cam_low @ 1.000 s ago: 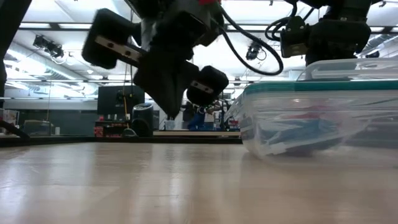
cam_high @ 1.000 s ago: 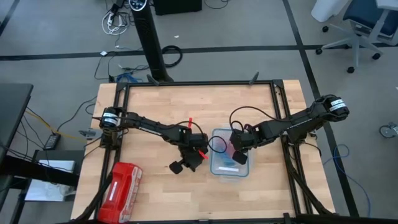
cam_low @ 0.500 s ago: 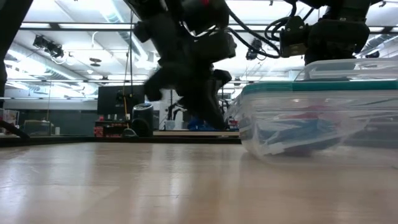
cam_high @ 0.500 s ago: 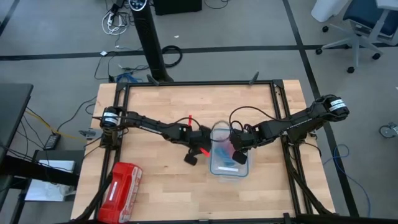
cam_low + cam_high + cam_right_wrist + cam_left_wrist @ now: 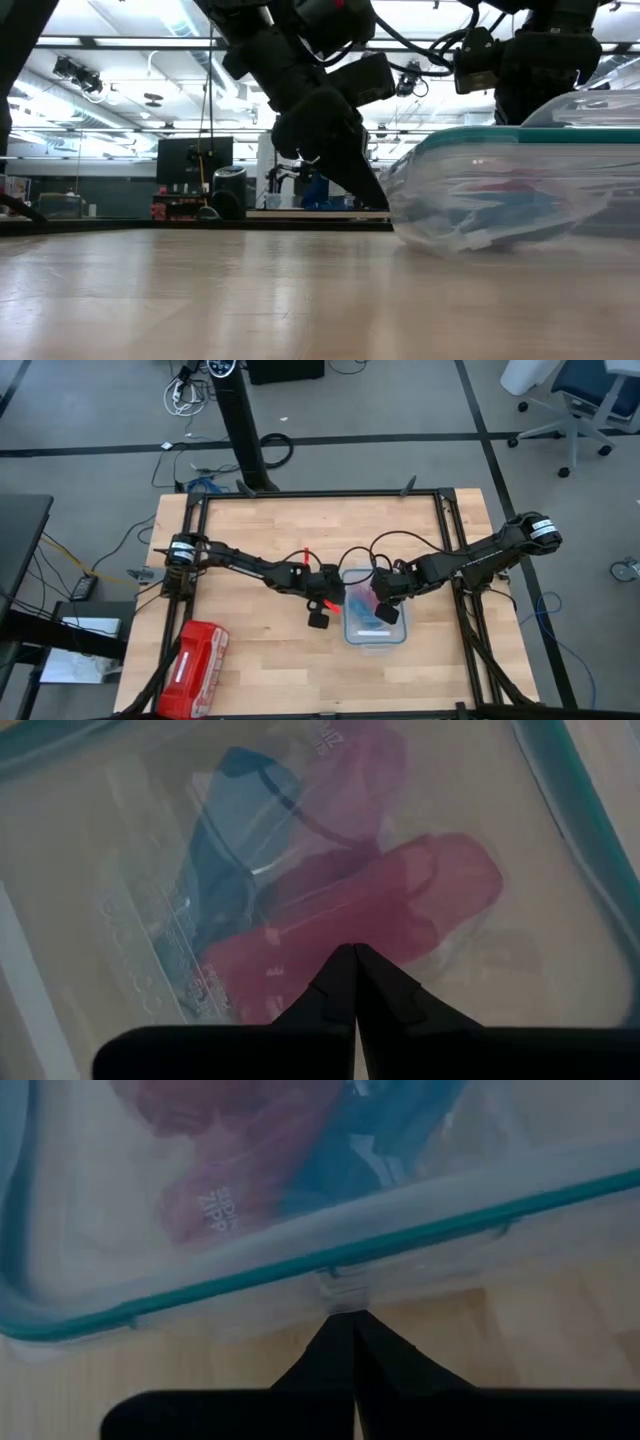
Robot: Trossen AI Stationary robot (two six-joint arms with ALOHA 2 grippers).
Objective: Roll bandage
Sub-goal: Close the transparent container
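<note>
The blue bandage [image 5: 230,850] lies bunched inside a clear container [image 5: 375,632] with a teal-rimmed lid [image 5: 500,140], next to red-pink rolls [image 5: 400,900]. It also shows through the lid in the left wrist view [image 5: 380,1140] and through the wall in the low view [image 5: 515,212]. My left gripper [image 5: 336,606] is shut at the container's left side, its tips at the lid's edge. My right gripper [image 5: 386,610] is shut above the lid's middle. My left gripper's shut fingertips [image 5: 350,1330] meet the small tab [image 5: 340,1285] at the middle of the lid's left edge. They come slanting down from the table's left. The container stands on the table, its lid about level in the low view. My right gripper's shut fingertips [image 5: 352,960] point steeply down at the clear lid top [image 5: 300,920]. I cannot tell whether they touch it.
A red zip pouch [image 5: 195,665] lies at the table's near left corner. A black frame [image 5: 320,495] runs along the table's far and side edges. Bare wood lies between the pouch and the container.
My left gripper has moved toward the table's right to the container's edge, rolling its wrist and tipping its shut fingers to a slant toward it. The container has slid a little to the right, and its lid still sits about level in the low view.
</note>
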